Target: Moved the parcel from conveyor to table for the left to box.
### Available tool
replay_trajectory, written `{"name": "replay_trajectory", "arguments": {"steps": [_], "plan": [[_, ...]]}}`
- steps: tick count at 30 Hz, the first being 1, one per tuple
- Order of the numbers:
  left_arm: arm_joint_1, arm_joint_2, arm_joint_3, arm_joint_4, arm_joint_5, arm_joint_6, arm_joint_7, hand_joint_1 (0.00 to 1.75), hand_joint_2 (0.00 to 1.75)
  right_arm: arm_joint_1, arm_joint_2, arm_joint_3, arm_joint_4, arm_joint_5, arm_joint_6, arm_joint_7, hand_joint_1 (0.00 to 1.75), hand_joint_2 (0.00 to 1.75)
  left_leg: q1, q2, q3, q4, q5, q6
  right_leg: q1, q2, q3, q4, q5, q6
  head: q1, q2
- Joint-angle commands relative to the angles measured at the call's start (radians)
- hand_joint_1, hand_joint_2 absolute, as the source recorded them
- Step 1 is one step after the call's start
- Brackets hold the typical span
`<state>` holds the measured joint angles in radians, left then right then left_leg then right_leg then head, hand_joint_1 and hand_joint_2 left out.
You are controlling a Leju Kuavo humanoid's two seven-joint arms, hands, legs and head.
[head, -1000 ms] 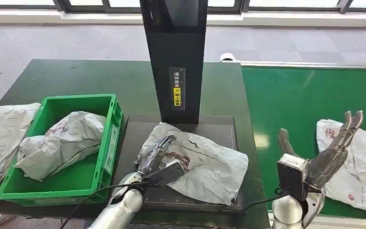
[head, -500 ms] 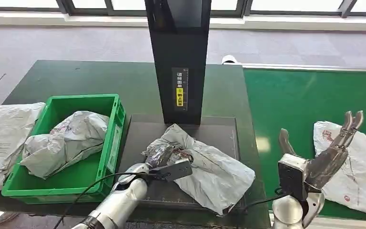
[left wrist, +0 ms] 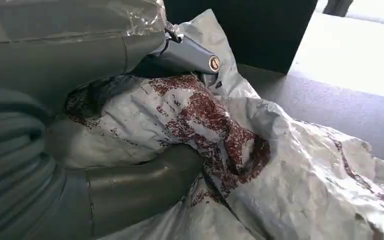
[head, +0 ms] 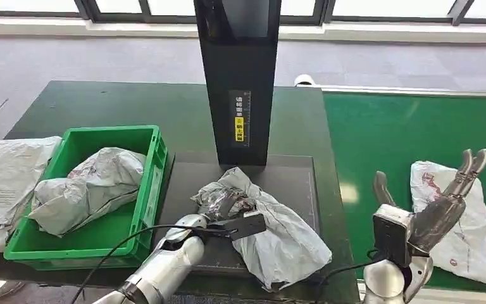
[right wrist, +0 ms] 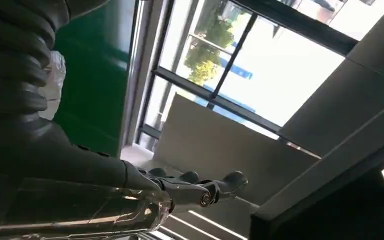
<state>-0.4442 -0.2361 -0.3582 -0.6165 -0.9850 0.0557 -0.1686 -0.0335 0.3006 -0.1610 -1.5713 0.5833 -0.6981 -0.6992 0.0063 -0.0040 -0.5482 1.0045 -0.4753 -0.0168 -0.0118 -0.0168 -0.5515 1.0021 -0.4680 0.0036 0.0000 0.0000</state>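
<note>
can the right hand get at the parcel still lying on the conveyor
Probably yes. The right hand hangs open just above the near edge of the parcel on the green conveyor, with nothing lying between them.

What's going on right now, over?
Left hand grips crumpled parcel on dark mat. Right hand open, raised above conveyor. Green bin beside, one parcel inside. Nothing blocking.
</note>
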Motion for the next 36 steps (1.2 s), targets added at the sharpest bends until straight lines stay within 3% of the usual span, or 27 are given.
{"name": "replay_trajectory", "arguments": {"steps": [1,4,6,8,10,20,36], "plan": [[0.039,0.045,-0.024,0.000,-0.126,0.299,0.105,1.75,1.75,-0.034,0.048,-0.103,-0.002,-0.003,0.000,0.001,0.00,1.75,0.000,0.003,-0.004,0.000,0.003,0.000,0.000,0.003,-0.006,0.000,0.003,0.000,0.000,0.000],[0.110,0.048,0.066,-0.241,-0.216,0.547,0.134,1.75,1.75,-0.009,0.048,-0.097,-0.032,-0.005,0.000,0.002,0.00,1.75,0.000,0.004,-0.006,0.000,0.003,0.000,0.001,0.005,-0.008,0.001,0.004,-0.001,0.000,0.000],[0.186,0.061,0.114,-0.453,-0.222,0.625,0.130,1.75,1.75,-0.004,0.048,-0.089,-0.034,-0.005,0.000,0.002,0.00,1.75,0.000,0.008,-0.007,-0.001,0.004,-0.002,0.001,0.008,-0.011,0.000,0.006,-0.002,0.000,0.000],[0.234,0.063,0.140,-0.556,-0.217,0.612,0.122,1.75,1.75,-0.010,0.048,-0.084,-0.027,-0.005,0.000,0.001,0.00,1.75,0.000,0.012,-0.007,0.000,0.002,-0.003,0.002,0.013,-0.013,0.001,0.006,-0.003,0.000,0.000],[0.234,0.063,0.140,-0.556,-0.217,0.612,0.122,1.75,1.75,-0.010,0.048,-0.084,-0.027,-0.005,0.000,0.001,0.00,1.75,-0.002,0.008,0.000,-0.001,0.006,-0.005,0.001,0.009,-0.016,0.002,0.007,-0.004,0.000,0.000],[0.263,0.060,0.190,-0.573,-0.239,0.607,0.125,1.75,1.75,-0.022,0.048,-0.073,-0.005,-0.005,0.000,0.001,0.00,1.75,-0.001,0.008,-0.009,-0.001,0.008,-0.005,0.002,0.010,-0.023,0.001,0.009,-0.004,0.000,0.000],[0.263,0.060,0.190,-0.573,-0.239,0.607,0.125,1.75,1.75,-0.022,0.048,-0.073,-0.005,-0.005,0.000,0.001,0.00,1.75,0.000,0.007,-0.009,-0.001,0.008,-0.005,0.002,0.009,-0.023,0.001,0.009,-0.004,0.000,0.000]]}}
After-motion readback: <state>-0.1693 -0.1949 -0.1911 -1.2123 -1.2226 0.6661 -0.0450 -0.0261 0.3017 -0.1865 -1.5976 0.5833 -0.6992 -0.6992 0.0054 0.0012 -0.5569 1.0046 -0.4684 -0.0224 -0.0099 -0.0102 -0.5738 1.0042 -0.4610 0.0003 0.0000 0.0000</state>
